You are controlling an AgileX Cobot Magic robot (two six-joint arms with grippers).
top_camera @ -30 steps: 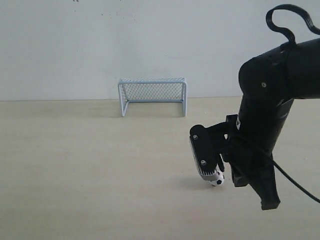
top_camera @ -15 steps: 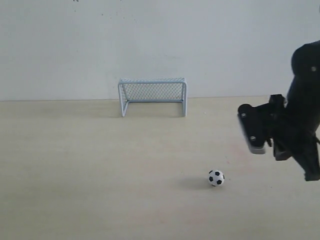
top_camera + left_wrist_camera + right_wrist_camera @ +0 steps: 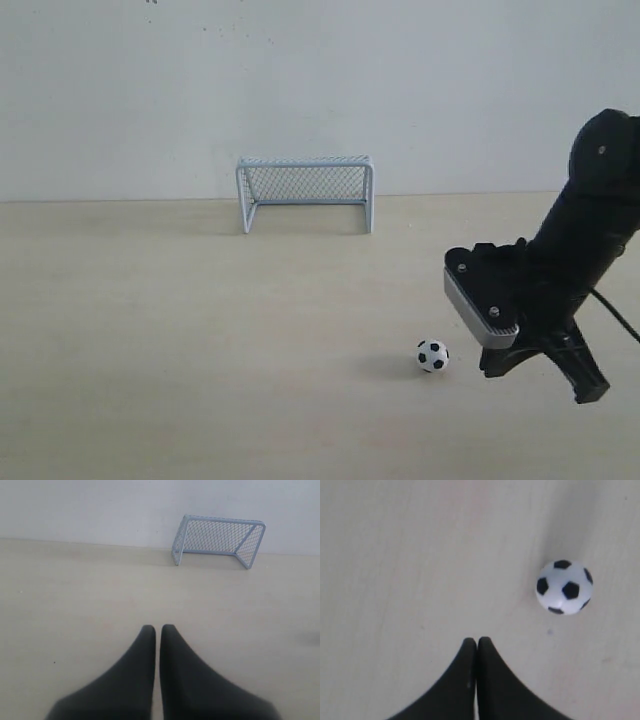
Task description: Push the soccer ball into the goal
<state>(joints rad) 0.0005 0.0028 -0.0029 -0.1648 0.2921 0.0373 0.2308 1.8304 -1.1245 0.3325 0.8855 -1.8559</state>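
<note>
The soccer ball (image 3: 432, 355), white with black patches, rests on the pale table right of centre. The goal (image 3: 305, 190), a pale blue-white frame with mesh, stands at the far edge by the wall, its mouth facing the front. My right gripper (image 3: 590, 392) hangs low to the right of the ball, apart from it, fingers shut on nothing. In the right wrist view the ball (image 3: 564, 587) lies off to one side of the shut tips (image 3: 477, 641). The left wrist view shows the left gripper (image 3: 157, 628) shut and empty, with the goal (image 3: 218, 539) far ahead.
A pale wall (image 3: 300, 80) rises right behind the goal. The light wooden table (image 3: 180, 340) stretches bare between ball and goal. The right arm's bulk (image 3: 590, 230) fills the right side of the exterior view.
The right arm, over the ball one second ago, swung off to the right and has now come down lower beside it. The ball has stayed in place.
</note>
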